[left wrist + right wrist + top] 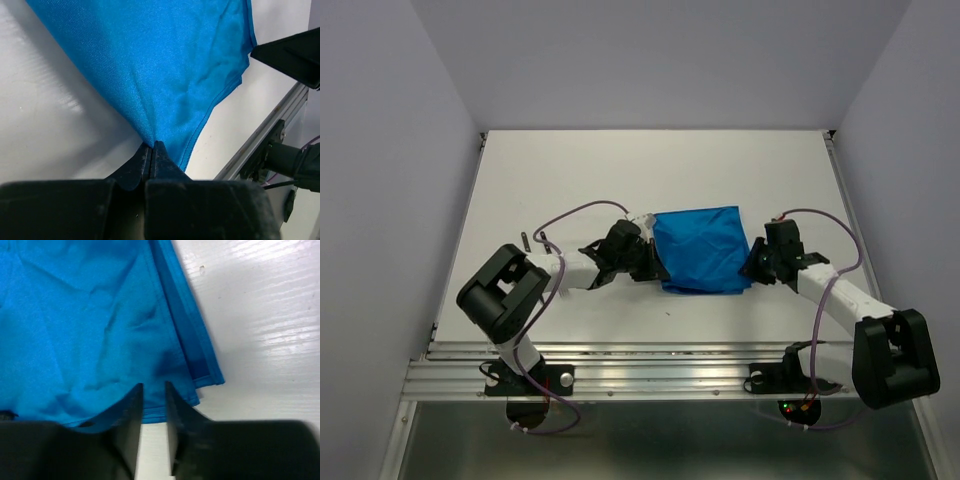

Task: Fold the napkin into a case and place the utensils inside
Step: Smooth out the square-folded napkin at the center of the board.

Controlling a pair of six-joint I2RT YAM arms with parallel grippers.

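1. Left claw [152, 149] is clamped tight, fingers pressed flat together on a pinch of the napkin [165, 65], and the blue cloth fans away from that pinch in taut creases.
2. Right claw [154, 390] stands only a crack apart. Its tips are poised over the napkin's edge near a corner, and nothing looks gripped between them.
3. The napkin lies as a bright blue, roughly square sheet in the middle of the tabletop [620, 170], between the two claws, one at each near corner.
4. From the right wrist, layered edges show along the cloth's side, one lip over another.
5. The tabletop is white, with a metal rail [650, 365] along its near edge.
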